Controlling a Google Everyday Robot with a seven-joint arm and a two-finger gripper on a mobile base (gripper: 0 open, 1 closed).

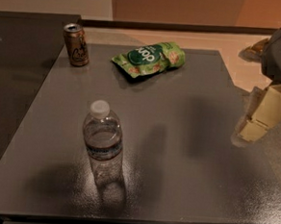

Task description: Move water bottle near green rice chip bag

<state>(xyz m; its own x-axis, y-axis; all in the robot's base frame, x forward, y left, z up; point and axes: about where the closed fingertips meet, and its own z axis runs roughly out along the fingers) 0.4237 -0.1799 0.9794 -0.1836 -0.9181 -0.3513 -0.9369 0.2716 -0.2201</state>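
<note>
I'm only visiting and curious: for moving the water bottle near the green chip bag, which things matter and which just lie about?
For the job: water bottle, upright at the front; green rice chip bag, lying at the back; gripper, at the far right, touching neither.
Lying about: brown-and-gold drink can, back left corner.

Brown-and-gold drink can [76,44] upright at far-left corner of dark grey table [191,151]

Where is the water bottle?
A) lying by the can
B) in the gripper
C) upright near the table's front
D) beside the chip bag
C: the bottle stands upright near the front, apart from the bag and can; the gripper hangs by the table's right edge.
</note>
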